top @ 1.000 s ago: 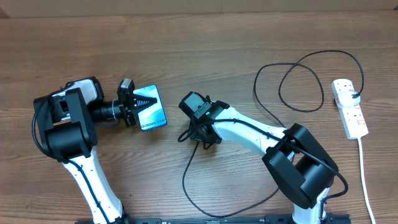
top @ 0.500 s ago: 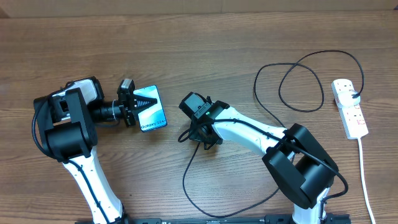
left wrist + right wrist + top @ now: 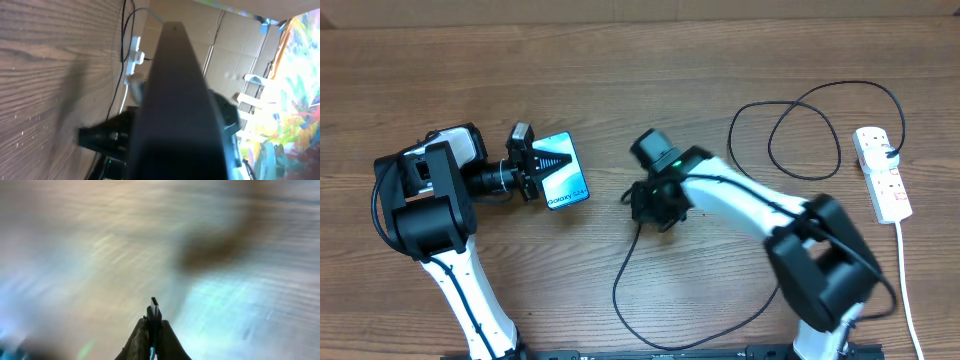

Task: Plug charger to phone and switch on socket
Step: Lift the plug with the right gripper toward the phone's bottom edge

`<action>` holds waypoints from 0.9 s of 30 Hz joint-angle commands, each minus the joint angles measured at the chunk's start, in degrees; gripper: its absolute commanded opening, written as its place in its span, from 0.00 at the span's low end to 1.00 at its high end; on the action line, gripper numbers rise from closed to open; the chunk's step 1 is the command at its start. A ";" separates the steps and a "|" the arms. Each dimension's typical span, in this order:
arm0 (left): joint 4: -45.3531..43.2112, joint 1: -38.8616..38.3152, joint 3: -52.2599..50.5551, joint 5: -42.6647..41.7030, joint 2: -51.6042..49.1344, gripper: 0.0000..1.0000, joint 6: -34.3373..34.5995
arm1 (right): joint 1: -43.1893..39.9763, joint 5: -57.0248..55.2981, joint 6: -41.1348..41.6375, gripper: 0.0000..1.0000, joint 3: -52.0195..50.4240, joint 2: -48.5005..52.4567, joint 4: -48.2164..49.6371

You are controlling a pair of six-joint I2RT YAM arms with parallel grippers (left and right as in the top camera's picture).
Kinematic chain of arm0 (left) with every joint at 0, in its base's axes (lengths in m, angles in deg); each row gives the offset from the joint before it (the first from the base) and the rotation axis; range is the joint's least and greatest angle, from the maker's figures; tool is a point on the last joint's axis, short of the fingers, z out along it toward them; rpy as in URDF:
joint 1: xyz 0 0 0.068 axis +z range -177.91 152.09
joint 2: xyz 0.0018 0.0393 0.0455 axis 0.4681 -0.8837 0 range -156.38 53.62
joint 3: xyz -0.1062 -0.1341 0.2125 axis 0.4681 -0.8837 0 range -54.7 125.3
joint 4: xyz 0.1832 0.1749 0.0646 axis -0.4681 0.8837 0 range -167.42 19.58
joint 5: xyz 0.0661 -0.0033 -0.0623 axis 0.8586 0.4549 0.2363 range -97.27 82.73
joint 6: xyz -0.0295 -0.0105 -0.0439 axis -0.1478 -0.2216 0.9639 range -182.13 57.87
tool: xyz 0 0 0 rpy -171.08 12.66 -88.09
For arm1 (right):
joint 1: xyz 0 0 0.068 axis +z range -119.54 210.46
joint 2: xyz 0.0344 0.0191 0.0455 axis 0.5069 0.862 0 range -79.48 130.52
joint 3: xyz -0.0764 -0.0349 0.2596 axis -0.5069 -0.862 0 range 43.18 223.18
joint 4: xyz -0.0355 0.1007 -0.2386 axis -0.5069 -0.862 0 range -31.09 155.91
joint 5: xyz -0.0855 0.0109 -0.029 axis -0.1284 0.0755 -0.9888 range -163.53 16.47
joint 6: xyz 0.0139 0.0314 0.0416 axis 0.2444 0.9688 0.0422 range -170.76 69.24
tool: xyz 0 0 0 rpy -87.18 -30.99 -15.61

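Observation:
The phone [image 3: 564, 181], blue-teal screen with white text, is held tilted in my left gripper [image 3: 541, 171], which is shut on its left long edge. In the left wrist view the phone [image 3: 175, 100] shows edge-on as a dark bar. My right gripper [image 3: 642, 200] is shut on the charger's small black plug tip [image 3: 154, 311], to the right of the phone and apart from it. The thin black charger cable [image 3: 620, 280] loops back to the white socket [image 3: 882, 172] at the far right, where a black plug sits in it. The socket also shows in the left wrist view [image 3: 135, 50].
The socket's white cord [image 3: 908, 290] runs down the right edge of the wooden table [image 3: 620, 80]. The cable makes wide loops [image 3: 800, 130] at the back right and a long curve near the front. The right wrist view is blurred by motion.
My right arm has swung up and a little to the right, with the plug tip still in the gripper. The left gripper and phone have barely moved.

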 commanded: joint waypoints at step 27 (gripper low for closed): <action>0.28 -1.40 -0.20 -3.61 24.68 0.04 5.38 | 1.22 47.80 -23.02 0.04 0.83 -11.50 6.54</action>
